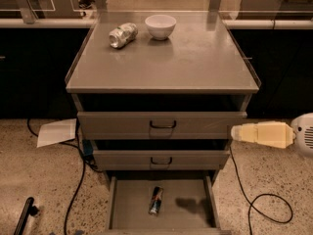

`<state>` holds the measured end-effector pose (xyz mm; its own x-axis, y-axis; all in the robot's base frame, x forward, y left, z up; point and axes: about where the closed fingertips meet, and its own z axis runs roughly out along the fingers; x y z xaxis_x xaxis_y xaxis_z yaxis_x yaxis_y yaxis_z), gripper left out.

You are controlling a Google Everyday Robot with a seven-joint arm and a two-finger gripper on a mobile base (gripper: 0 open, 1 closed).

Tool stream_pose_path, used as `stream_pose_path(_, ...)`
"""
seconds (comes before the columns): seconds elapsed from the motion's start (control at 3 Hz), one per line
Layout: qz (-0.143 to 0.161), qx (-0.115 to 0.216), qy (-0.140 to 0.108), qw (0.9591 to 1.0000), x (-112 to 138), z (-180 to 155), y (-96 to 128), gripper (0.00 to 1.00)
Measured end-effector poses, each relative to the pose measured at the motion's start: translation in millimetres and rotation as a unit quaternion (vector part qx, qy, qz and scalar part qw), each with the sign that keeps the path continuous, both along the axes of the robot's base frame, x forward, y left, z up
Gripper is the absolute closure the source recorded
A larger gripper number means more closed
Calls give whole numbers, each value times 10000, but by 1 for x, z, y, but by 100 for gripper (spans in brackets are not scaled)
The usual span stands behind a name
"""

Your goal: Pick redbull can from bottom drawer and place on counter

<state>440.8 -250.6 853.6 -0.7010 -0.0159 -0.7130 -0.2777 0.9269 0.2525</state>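
In the bottom drawer [128,207] the can [156,200] lies flat, mid-floor. The gripper [235,132] hangs right of the cabinet [161,72], beside the top drawer [117,125]; clenched or released, I cannot tell.

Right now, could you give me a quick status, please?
Gripper right of the cabinet, at top-drawer height. Redbull can lying in open bottom drawer. Nothing over the can.

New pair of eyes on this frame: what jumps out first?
The bottom drawer stands pulled open, with the redbull can lying on its floor. The cream gripper sits at the right edge, level with the top drawer, well apart from that can. On the counter, near the back, sit a white bowl and a dented silver can on its side.
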Motion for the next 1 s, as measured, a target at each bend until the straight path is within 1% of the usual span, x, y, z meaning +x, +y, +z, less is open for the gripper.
stream_pose_path(0.33,-269,113,-33,9996,3,-6,1,0)
stream_pose_path(0.67,-834,229,202,9960,17,-61,7,0)
stream_pose_path(1.0,-897,-115,545,9944,34,-117,12,0)
